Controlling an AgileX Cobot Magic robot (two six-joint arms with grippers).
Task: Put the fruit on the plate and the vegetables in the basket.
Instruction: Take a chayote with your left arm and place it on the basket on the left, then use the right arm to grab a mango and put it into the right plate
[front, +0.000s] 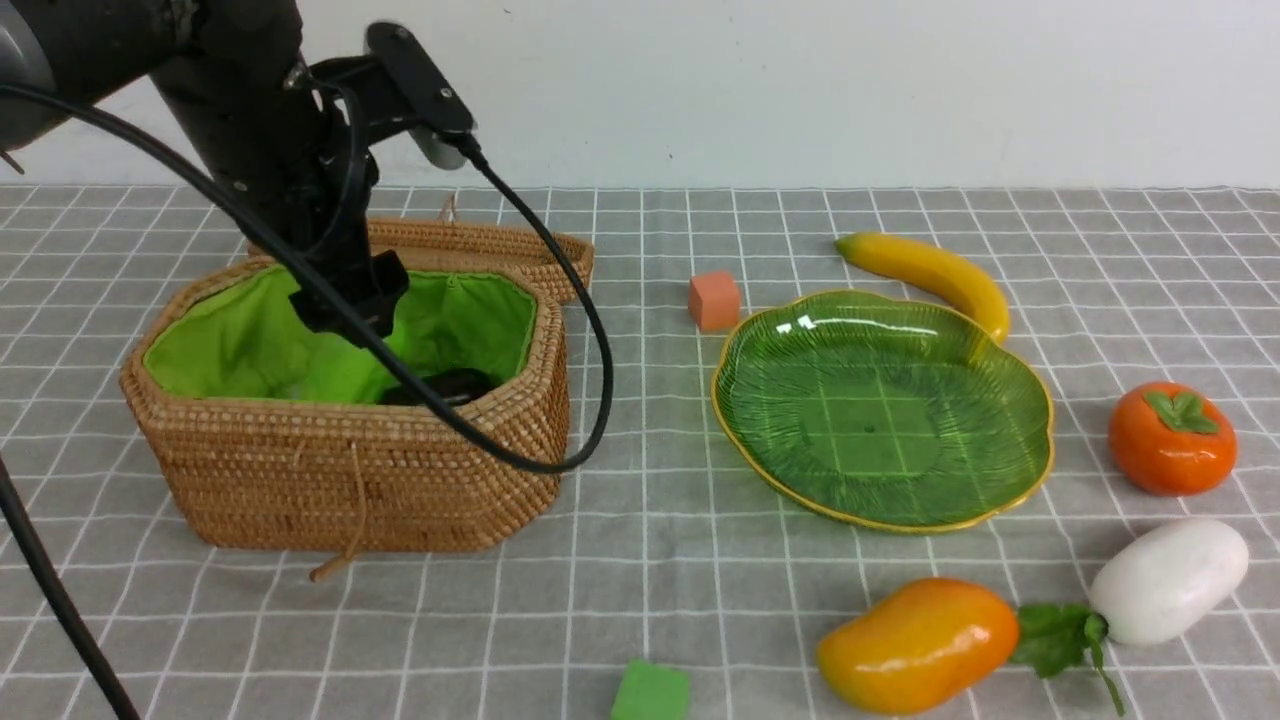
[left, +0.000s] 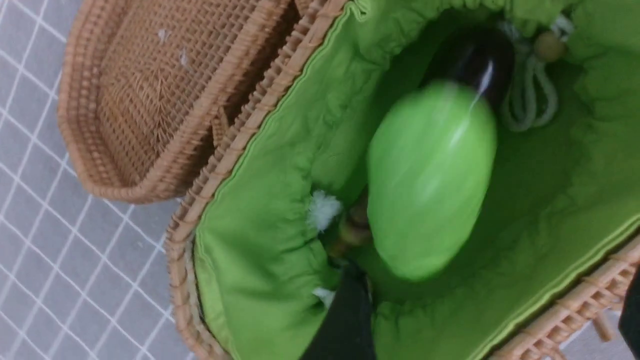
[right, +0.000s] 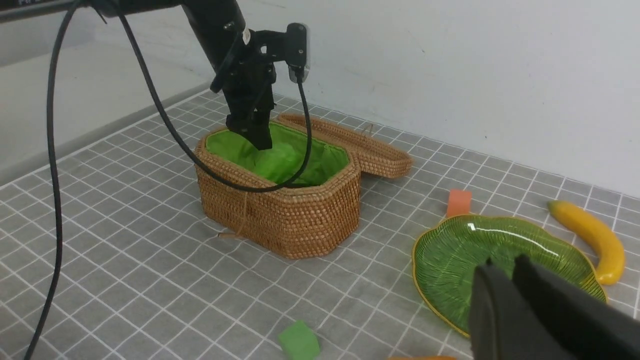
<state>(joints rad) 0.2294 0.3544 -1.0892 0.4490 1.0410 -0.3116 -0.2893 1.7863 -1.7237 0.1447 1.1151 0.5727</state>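
Front view of a bench covered in a grey checked cloth. The left gripper (front: 348, 312) is reaching down into the open wicker basket (front: 350, 470), which is sitting at 9 o'clock from the plate (front: 880, 410). The basket's lid (front: 480, 245) is lying flipped back behind it, at its 12 o'clock.

In the left wrist view the jaws are standing wide apart, one black finger (left: 347, 320) near the light green gourd (left: 430, 180) and the other at the picture's edge, gripping nothing. The gourd is showing blurred, just let go and dropping into the basket. One end of it is overlapping the dark purple eggplant (left: 475, 60), which is lying in the basket.

The leaf-shaped green plate is sitting bare near the middle of the bench. Around it:
- The yellow banana (front: 935, 275) is lying at 1 o'clock, its near end right at the plate's rim.
- The orange persimmon (front: 1170, 440) is sitting at 3 o'clock, apart from the plate.
- The white radish (front: 1170, 580) is lying at 4 o'clock, its green leaves pointing toward the mango.
- The orange-yellow mango (front: 915, 645) is lying at 6 o'clock, with the radish leaves just beside it.
- A small orange cube (front: 714, 300) is sitting at 10 o'clock, just beside the rim.

A small green cube (front: 650, 692) is sitting at 7 o'clock, at the bench's near edge.

The right gripper (right: 505, 267) is hanging above the bench near the plate, its jaws pressed together and holding nothing.
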